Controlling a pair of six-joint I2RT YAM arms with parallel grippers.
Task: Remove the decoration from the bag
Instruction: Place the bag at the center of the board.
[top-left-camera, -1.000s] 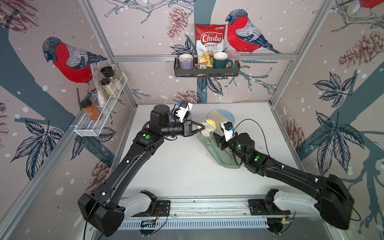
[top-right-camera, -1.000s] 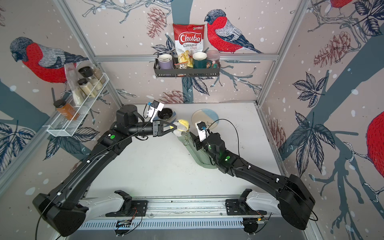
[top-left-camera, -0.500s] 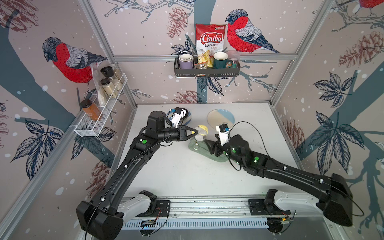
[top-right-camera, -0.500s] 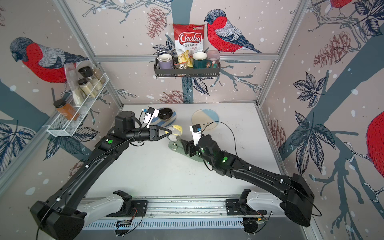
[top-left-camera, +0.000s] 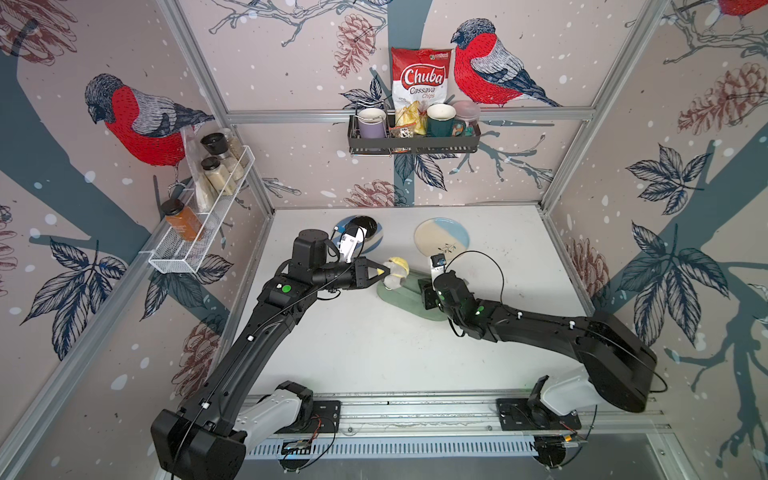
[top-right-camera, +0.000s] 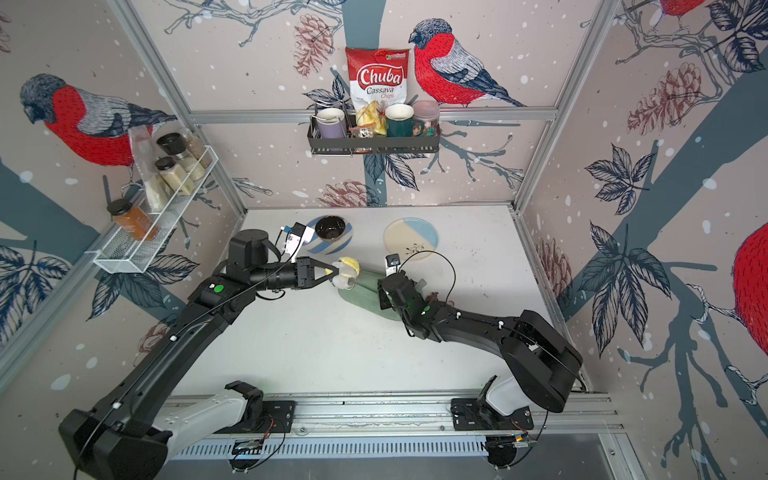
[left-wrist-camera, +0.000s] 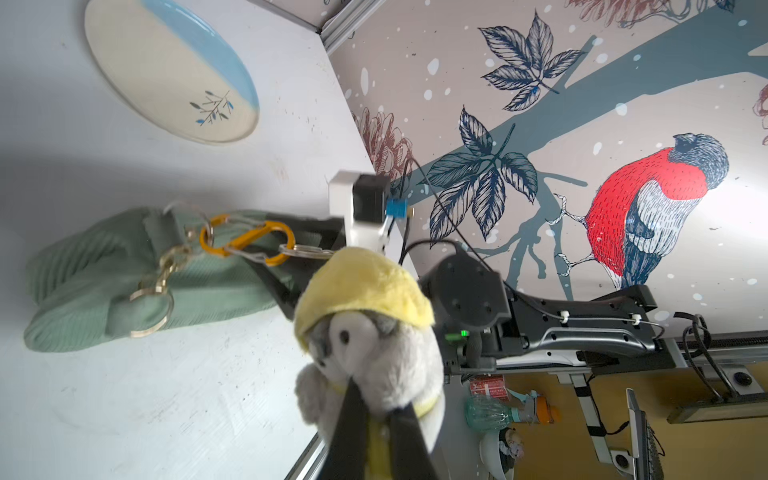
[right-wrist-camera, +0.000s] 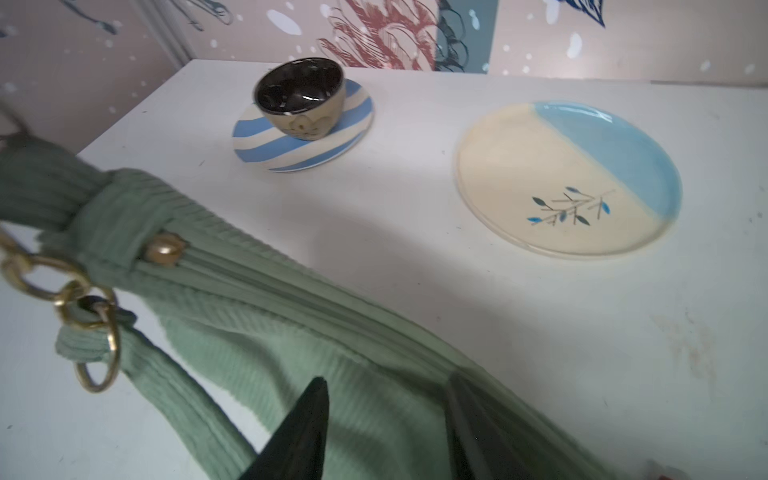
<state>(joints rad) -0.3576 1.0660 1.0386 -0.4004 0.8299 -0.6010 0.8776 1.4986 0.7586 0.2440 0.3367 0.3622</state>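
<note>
The decoration (top-left-camera: 397, 272) (top-right-camera: 348, 272) is a small grey plush bird with a yellow cap (left-wrist-camera: 365, 291). My left gripper (top-left-camera: 384, 271) (top-right-camera: 332, 272) (left-wrist-camera: 374, 395) is shut on its body and holds it well above the table. A key ring (left-wrist-camera: 305, 250) and an orange carabiner (left-wrist-camera: 249, 241) still link it to the gold rings (right-wrist-camera: 83, 307) of the bag (top-left-camera: 409, 297) (top-right-camera: 361, 291) (left-wrist-camera: 104, 270) (right-wrist-camera: 291, 316). The sage-green bag hangs upright. My right gripper (top-left-camera: 426, 291) (top-right-camera: 384, 297) (right-wrist-camera: 386, 386) is down on its fabric, jaws apart, with ribbed cloth between the fingers.
A cream and blue plate (top-left-camera: 441, 239) (top-right-camera: 409, 239) (right-wrist-camera: 569, 178) lies behind the bag. A dark bowl (top-right-camera: 330, 228) (right-wrist-camera: 299, 95) stands on a striped saucer (right-wrist-camera: 353, 124) at the back left. Wall racks hold jars, mugs and a chips bag.
My left gripper has drawn the plush leftward and lower, and the bag has come lower, still hanging upright. My right gripper came down; its jaws narrowed over the bag.
</note>
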